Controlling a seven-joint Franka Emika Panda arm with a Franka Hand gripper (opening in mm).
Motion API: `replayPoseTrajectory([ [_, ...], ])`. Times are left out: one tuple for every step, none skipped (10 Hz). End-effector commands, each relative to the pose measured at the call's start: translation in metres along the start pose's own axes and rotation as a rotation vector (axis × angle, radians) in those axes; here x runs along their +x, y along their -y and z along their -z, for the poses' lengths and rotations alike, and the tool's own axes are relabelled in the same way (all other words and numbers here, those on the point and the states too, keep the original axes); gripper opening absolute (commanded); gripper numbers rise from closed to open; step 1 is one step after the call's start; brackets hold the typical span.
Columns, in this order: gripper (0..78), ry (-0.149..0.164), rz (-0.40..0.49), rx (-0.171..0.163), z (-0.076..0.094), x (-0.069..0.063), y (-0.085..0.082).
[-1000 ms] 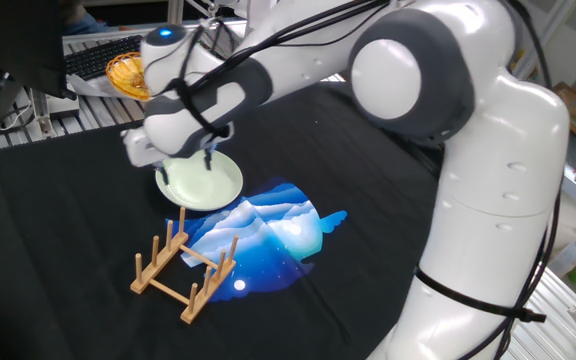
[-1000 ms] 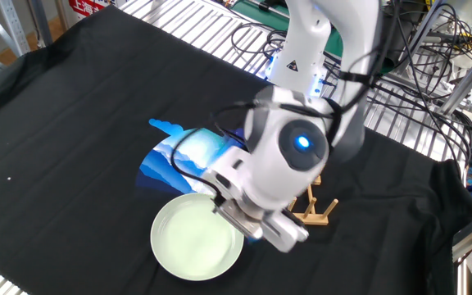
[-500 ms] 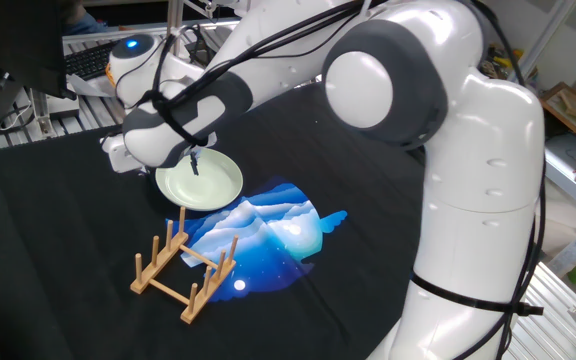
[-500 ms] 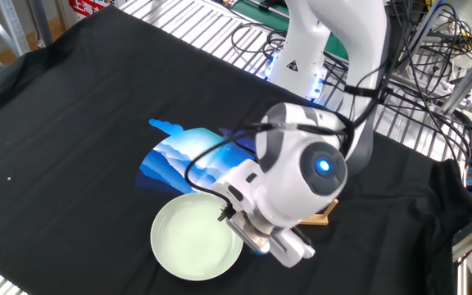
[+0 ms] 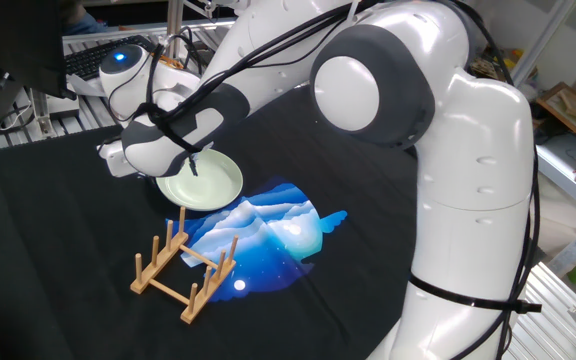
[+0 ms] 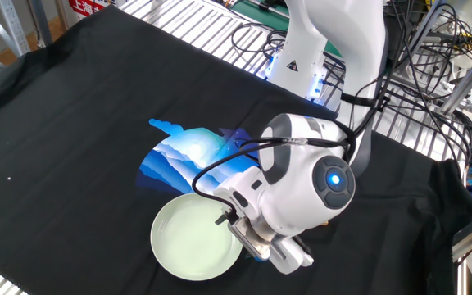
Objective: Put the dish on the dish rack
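The dish (image 5: 213, 182), a pale-green round plate, lies flat on the black cloth; it also shows in the other fixed view (image 6: 188, 239). My gripper (image 5: 181, 170) is low over the dish's edge that faces the arm's wrist. One dark finger (image 5: 196, 164) reaches inside the dish, and the other finger is hidden behind the hand. In the other fixed view my gripper (image 6: 234, 228) stands at the dish's right rim, with one finger (image 6: 222, 219) inside and a gap to the rim. The dish rack (image 5: 183, 265) of light wood stands empty nearer the front.
A blue printed cloth patch (image 5: 273, 228) lies between the dish and the rack, and also shows in the other fixed view (image 6: 183, 156). A keyboard (image 5: 86, 60) sits on the metal shelf behind. My arm hides the rack in the other fixed view.
My hand has shifted across the dish toward its rim on the wrist's side and dropped lower. The dish and the rack have not moved.
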State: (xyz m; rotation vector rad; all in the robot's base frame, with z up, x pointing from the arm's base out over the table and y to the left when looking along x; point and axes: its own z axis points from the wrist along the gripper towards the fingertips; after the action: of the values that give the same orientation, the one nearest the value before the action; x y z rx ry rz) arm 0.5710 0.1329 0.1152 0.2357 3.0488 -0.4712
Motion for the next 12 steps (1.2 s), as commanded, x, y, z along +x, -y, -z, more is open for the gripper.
replayPoseTrajectory([
  [1.1,0.016,-0.012,0.022,-0.002,-0.003,-0.001],
  [1.1,0.016,-0.012,0.022,-0.002,-0.003,-0.001],
  [1.1,0.016,-0.012,0.022,-0.002,-0.003,-0.001],
  [1.1,0.016,-0.012,0.022,-0.002,-0.003,-0.001],
  [1.1,0.016,-0.012,0.022,-0.002,-0.003,-0.001],
  [1.1,0.016,-0.012,0.022,-0.002,-0.003,-0.001],
  [1.1,0.016,-0.012,0.022,-0.002,-0.003,-0.001],
  [1.1,0.016,-0.012,0.022,-0.002,-0.003,-0.001],
  [1.1,0.016,-0.012,0.022,-0.002,-0.003,-0.001],
  [1.1,0.016,-0.012,0.022,-0.002,-0.003,-0.001],
  [1.1,0.016,-0.012,0.022,-0.002,-0.003,-0.001],
  [1.1,0.034,-0.019,0.069,-0.002,0.001,-0.012],
])
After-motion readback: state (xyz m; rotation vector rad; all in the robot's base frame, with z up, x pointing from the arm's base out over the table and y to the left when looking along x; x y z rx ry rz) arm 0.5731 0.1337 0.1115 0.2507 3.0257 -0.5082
